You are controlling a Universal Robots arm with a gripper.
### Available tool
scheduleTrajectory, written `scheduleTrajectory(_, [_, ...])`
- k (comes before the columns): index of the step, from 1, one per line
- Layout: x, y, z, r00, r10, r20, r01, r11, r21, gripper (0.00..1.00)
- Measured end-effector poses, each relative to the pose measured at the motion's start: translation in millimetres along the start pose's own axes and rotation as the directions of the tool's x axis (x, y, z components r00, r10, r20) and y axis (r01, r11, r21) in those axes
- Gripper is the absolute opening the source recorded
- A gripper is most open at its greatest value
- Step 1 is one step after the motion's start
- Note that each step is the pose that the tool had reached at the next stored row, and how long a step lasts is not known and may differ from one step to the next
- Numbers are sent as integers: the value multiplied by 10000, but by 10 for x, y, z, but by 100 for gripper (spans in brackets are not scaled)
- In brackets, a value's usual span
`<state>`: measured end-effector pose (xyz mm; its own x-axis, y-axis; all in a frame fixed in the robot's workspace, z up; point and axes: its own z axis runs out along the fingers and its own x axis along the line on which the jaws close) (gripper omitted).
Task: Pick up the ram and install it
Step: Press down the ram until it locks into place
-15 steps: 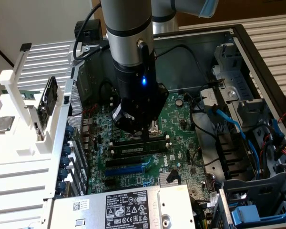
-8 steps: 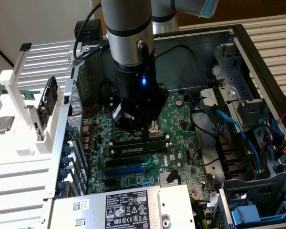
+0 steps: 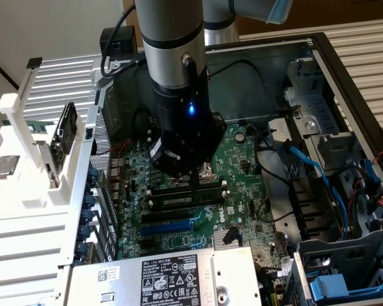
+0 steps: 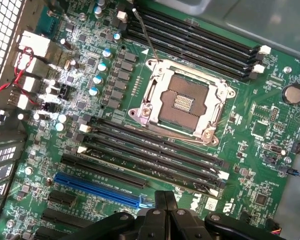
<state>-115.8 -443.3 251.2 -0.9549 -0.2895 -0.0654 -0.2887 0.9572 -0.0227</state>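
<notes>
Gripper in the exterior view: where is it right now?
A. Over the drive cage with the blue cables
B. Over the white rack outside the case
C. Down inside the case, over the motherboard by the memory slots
C: the gripper hangs inside the case over the green motherboard, just above the black memory slots.

The motherboard (image 3: 242, 185) lies inside the open computer case (image 3: 319, 57). On it, the processor socket (image 4: 182, 102) sits between 2 banks of memory slots (image 4: 155, 150). The gripper (image 3: 195, 182) hangs above the bank with a ram (image 3: 185, 199) stick seated in it. The expansion slot (image 4: 97, 190) lies just beside that bank. Drive cages (image 3: 319, 127) stand toward the exterior view's right.
</notes>
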Motion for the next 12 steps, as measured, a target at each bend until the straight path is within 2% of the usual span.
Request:
scheduleTrajectory(4, [0,0,0,9980,626,-13,-626,9980,42,10])
scheduleTrajectory(7, [0,0,-1,9941,1088,-22,-1088,9940,73,10])
scheduleTrajectory(8, [0,0,-1,9905,1376,-26,-1376,9904,93,10])
scheduleTrajectory(12, [0,0,-1,9810,1941,-33,-1940,9809,132,10])
